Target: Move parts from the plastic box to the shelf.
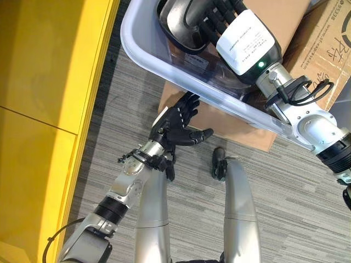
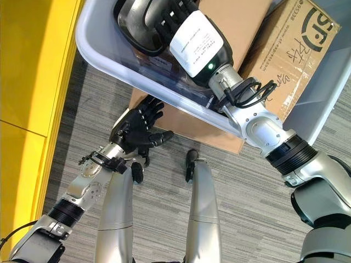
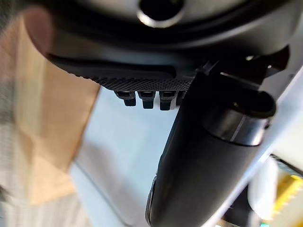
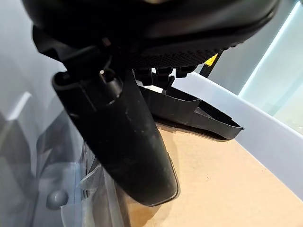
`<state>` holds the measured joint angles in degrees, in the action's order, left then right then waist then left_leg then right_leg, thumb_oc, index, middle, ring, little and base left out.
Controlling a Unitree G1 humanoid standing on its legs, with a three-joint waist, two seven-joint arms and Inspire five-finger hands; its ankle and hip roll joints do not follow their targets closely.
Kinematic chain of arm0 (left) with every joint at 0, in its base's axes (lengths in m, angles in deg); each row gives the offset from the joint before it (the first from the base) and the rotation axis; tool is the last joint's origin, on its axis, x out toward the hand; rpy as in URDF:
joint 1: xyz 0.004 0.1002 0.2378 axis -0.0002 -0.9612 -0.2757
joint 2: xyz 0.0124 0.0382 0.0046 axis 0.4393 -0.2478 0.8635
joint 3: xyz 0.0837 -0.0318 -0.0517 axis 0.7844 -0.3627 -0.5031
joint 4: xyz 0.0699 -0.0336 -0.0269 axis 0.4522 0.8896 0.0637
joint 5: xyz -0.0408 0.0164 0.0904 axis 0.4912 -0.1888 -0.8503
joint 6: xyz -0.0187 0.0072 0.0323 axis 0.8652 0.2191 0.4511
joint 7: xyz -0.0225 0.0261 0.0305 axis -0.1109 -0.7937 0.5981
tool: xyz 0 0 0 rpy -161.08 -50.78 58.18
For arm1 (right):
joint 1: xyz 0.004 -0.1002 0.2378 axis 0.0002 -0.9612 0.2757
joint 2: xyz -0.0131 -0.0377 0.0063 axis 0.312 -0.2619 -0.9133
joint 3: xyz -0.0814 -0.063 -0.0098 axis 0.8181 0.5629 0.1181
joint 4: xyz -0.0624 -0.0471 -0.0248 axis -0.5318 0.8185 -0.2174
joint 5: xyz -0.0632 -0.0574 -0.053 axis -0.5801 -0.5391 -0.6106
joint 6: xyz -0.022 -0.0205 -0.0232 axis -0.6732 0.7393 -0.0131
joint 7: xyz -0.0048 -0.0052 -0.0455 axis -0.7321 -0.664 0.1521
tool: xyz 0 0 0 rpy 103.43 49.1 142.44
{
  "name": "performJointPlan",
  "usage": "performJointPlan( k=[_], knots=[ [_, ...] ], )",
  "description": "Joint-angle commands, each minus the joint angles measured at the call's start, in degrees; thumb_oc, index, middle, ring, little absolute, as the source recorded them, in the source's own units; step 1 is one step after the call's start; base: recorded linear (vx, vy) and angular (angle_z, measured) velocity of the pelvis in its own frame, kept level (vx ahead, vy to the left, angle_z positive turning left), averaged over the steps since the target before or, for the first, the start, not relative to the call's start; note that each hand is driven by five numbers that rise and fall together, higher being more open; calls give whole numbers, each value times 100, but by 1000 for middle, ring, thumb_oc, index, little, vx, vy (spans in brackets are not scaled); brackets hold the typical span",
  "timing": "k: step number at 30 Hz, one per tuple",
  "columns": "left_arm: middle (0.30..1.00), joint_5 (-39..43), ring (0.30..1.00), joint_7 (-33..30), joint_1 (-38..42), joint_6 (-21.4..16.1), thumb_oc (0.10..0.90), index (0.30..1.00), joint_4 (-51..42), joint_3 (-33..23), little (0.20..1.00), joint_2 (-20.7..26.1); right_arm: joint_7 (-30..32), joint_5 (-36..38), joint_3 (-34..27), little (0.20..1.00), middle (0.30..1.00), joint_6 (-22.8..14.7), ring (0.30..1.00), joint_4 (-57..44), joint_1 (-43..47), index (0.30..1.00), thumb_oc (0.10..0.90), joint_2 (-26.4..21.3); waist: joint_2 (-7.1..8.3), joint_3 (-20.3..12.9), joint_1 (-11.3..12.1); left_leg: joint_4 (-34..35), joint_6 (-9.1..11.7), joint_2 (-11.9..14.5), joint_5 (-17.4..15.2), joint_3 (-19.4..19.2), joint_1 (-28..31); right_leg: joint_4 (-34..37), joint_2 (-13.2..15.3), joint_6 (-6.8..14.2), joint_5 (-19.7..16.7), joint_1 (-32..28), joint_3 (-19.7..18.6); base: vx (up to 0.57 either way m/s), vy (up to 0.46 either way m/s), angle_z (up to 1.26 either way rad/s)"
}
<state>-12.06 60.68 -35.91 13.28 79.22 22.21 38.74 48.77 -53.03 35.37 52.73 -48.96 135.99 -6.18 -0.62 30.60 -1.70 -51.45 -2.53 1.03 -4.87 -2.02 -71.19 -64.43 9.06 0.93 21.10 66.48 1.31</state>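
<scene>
Parts show as one glossy black moulded piece (image 1: 178, 24) lying inside the plastic box (image 1: 143, 52), close to the box's near wall, with thin clear film (image 4: 90, 189) beside it in the right wrist view. The plastic box is a pale translucent bin with a rounded rim, and it rests on brown cardboard (image 2: 241, 22); a second cardboard carton (image 2: 296, 60) stands inside the box on the robot's right. The right hand (image 1: 216, 19) reaches over the box's rim from the right and lies down inside the box on the black piece; in the right wrist view its thumb (image 4: 125, 142) stands out straight over the cardboard bottom and its fingers (image 4: 163, 73) bend down at the edge of the black piece (image 4: 199, 116), but whether they close on it I cannot tell. The left hand (image 1: 178, 126) hangs outside the box, below its near wall and over the grey striped floor (image 1: 290, 181), palm turned up, fingers spread wide and thumb out, holding nothing, its fingertips near the underside of the box. A yellow panel (image 1: 44, 109) stands close beside the box on the robot's left.
</scene>
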Motion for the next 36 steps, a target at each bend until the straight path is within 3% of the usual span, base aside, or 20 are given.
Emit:
performJointPlan(
  k=[1,2,4,12,14,15,20,36],
  knots=[
    [1000,-360,1000,430,-32,-692,900,1000,-170,195,1000,-339,-34,227,197,1000,1000,145,1000,-153,898,1000,900,-39,-146,-80,210,511,77,390,-456,58,564,-132,-154,-219,329,-287,322,-18,21,7],
    [1000,-265,1000,625,-80,-827,900,1000,-203,203,1000,-296,-104,309,263,1000,1000,204,1000,-77,935,1000,900,-50,-159,-80,228,531,79,395,-443,60,599,-132,-149,-226,340,-320,328,-26,35,8],
    [1000,-29,1000,1157,-61,-687,900,1000,-426,356,1000,-177,-187,478,414,1000,1000,215,1000,51,1091,1000,900,-103,-177,-80,243,661,98,405,-401,63,731,-32,-146,-249,310,-443,334,-19,48,3],
    [1000,511,1000,1042,146,-522,900,1000,-641,498,1000,-294,-329,745,536,1000,1000,301,1000,342,1240,1000,900,32,-146,-80,215,718,102,434,-359,48,775,-24,-164,-267,309,-491,328,0,9,0],
    [1000,585,1000,971,222,-536,900,1000,-624,484,1000,-322,-266,923,536,347,347,320,347,458,1274,347,433,65,-140,-80,213,727,105,428,-357,50,786,-11,-165,-269,305,-511,328,0,0,0],
    [1000,570,1000,961,242,-529,900,1000,-618,481,1000,-337,-266,929,529,300,300,348,300,481,1270,300,400,87,-139,-80,210,730,105,432,-354,45,784,-9,-168,-271,304,-511,325,0,0,0],
    [1000,621,1000,919,352,-524,900,1000,-545,473,1000,-405,92,1189,492,300,300,398,300,794,1308,300,400,158,-131,-80,212,671,97,407,-389,65,744,-20,-181,-284,309,-494,327,2,-1,-1],
    [1000,773,1000,904,753,-504,900,1000,-320,505,1000,-512,836,1312,479,300,300,-111,300,1328,1320,300,400,341,-153,-80,167,580,73,377,-478,44,707,-13,-188,-276,294,-461,284,0,0,0]
  ],
)
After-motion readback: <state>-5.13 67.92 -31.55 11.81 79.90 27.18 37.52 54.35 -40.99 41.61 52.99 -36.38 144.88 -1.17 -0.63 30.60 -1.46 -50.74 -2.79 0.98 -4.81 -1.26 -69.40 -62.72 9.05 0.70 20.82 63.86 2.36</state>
